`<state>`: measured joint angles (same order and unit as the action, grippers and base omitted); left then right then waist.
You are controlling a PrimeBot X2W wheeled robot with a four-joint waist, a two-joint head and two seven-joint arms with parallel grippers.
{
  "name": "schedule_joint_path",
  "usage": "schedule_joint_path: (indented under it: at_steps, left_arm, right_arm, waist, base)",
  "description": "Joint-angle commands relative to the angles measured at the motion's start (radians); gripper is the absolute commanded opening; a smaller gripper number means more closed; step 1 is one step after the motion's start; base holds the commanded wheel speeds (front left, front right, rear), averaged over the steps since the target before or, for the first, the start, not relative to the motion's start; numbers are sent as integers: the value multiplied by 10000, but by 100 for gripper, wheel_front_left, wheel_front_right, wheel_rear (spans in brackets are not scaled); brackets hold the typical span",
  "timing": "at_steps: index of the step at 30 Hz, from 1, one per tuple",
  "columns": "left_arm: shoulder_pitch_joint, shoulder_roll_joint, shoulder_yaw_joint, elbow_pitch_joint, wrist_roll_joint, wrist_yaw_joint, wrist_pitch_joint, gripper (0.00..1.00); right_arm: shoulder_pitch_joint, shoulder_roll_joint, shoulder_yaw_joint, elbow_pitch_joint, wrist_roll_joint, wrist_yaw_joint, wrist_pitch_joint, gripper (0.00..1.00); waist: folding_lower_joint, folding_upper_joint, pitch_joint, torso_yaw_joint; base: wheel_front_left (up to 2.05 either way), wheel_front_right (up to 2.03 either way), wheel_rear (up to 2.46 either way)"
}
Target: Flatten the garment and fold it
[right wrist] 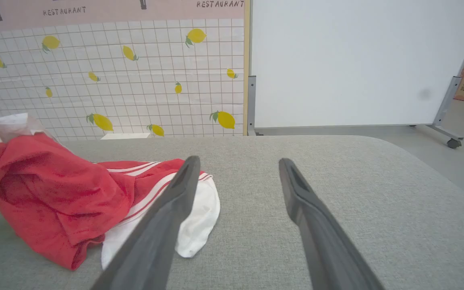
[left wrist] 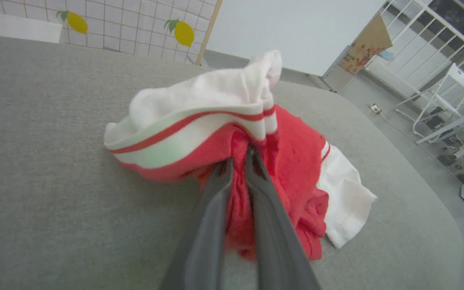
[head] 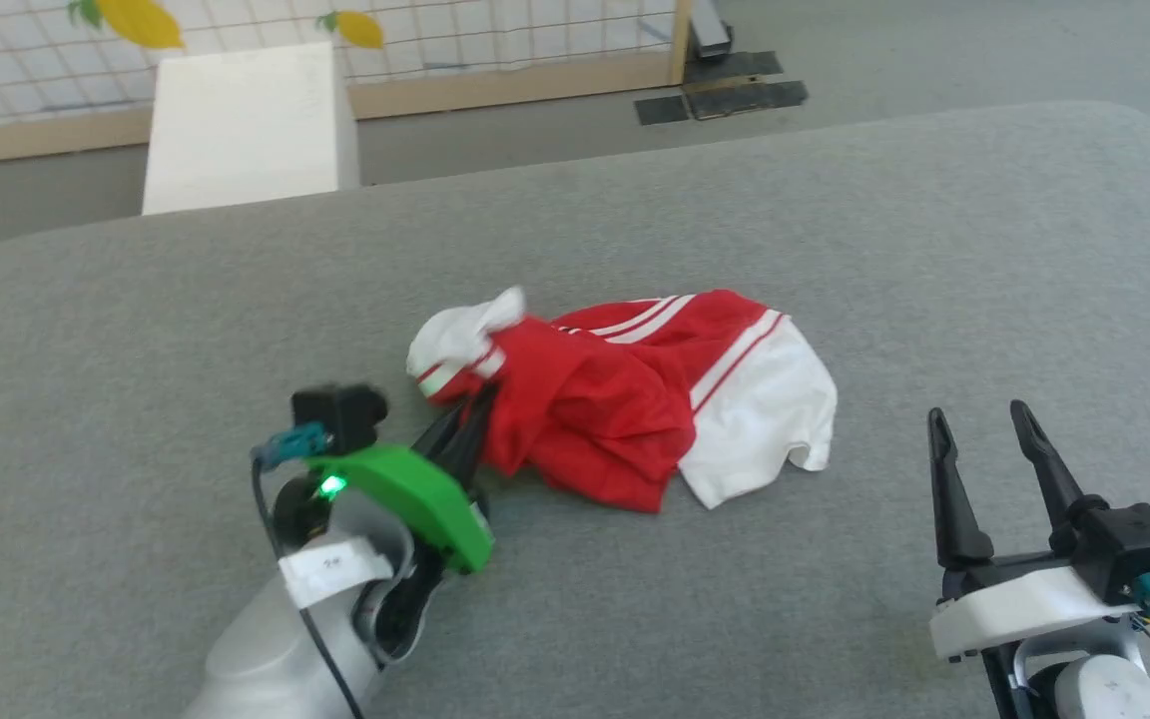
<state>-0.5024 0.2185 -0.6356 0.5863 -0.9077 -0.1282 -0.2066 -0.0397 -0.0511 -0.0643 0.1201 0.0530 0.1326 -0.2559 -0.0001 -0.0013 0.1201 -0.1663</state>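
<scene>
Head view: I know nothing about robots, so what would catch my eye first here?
A crumpled red and white shirt lies in the middle of the grey table. The left gripper, ahead of a bright green cover, is pinched shut on the shirt's red cloth at its left side. The right gripper stands open at lower right, apart from the shirt.

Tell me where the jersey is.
In the head view the jersey lies bunched at the middle of the grey table, its left end pinched by the left pincer; the open right pincer stands apart to its right.
</scene>
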Motion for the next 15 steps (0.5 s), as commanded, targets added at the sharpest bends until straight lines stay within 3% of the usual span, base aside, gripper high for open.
schedule_joint_path:
  at_steps: [1,2,3,4,10,15]
  left_arm:
    - [67,45,-11,278,112,12,-127,0]
    - [97,53,-26,491,174,36,-176,7]
    - [121,37,-32,723,231,68,-228,89]
    - [119,12,-38,879,283,101,-267,100]
    - [37,9,302,822,1108,410,-535,100]
    - [825,137,1770,-1261,2675,893,-547,100]
  right_arm:
    - [75,9,41,45,-33,-19,-59,100]
    - [79,9,75,79,-59,-19,-59,100]
    - [88,9,110,121,-90,-19,-59,100]
    - [98,9,130,149,-114,-19,-59,100]
    - [217,9,115,227,-286,-19,-59,100]
    - [485,9,110,165,-403,-19,-59,100]
  waist:
    - [1,13,97,346]
    - [1,13,90,436]
    - [1,13,75,548]
    - [1,13,56,643]
    - [1,13,-378,1247]
    - [1,13,-933,1598]
  base:
    - [0,0,0]
    - [0,0,0]
    - [0,0,0]
    - [0,0,0]
    - [0,0,0]
    - [0,0,0]
